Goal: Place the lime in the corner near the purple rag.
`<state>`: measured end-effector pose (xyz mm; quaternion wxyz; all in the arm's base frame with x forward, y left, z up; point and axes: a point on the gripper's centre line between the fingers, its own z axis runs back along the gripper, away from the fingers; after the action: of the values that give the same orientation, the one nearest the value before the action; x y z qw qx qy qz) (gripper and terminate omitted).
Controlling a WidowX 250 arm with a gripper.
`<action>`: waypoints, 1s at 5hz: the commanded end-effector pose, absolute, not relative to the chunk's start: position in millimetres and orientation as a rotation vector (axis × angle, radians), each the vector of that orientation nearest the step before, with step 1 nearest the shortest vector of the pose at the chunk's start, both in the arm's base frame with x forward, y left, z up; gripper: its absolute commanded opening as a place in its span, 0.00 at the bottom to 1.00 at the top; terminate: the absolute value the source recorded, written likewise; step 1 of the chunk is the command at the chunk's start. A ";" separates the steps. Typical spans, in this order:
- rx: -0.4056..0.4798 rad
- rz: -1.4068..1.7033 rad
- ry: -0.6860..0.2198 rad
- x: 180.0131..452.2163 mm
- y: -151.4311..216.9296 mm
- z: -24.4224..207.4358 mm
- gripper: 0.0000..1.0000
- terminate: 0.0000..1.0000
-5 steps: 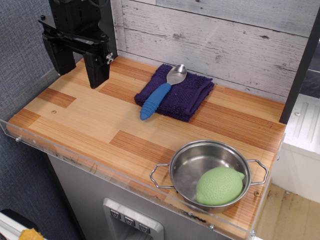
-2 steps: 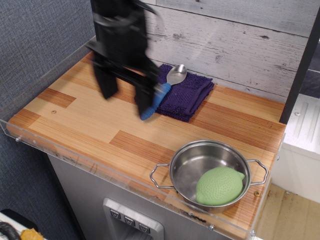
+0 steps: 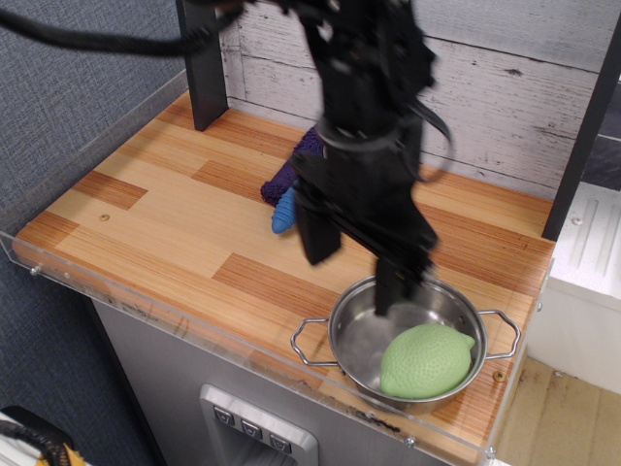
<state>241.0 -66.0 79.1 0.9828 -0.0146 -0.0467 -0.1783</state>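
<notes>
The pale green lime [image 3: 427, 360] lies in a steel pot [image 3: 361, 338] at the front right of the striped wood table. My black gripper [image 3: 357, 274] hangs open, motion-blurred, above the pot's left rim, up and left of the lime and apart from it. The purple rag [image 3: 291, 167] is mostly hidden behind the gripper; only its left edge shows. The blue spoon handle [image 3: 283, 216] pokes out beside it. The corner [image 3: 225, 109] lies at the back left, where the grey wall, the whitewashed planks and a black post [image 3: 201, 68] meet.
Clear acrylic [image 3: 116, 301] edges the front and left sides of the table. A second black post [image 3: 582, 136] stands at the back right. Black cables [image 3: 97, 39] arc across the top left. Bare wood [image 3: 146, 209] spreads over the table's left half.
The gripper has swept from the back left corner across the rag to above the pot at the front right. It now hides most of the rag and spoon. The lime has not moved.
</notes>
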 end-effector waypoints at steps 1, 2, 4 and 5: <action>-0.017 -0.425 -0.110 234.5 -89.5 66.7 1.00 0.00; -0.014 -0.436 -0.096 236.5 -93.4 59.1 1.00 0.00; 0.010 -0.433 -0.071 241.3 -88.9 38.7 1.00 0.00; 0.016 -0.426 -0.059 242.6 -85.0 32.0 1.00 0.00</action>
<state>241.2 -86.2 24.2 0.9770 0.0084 -0.0137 -0.2126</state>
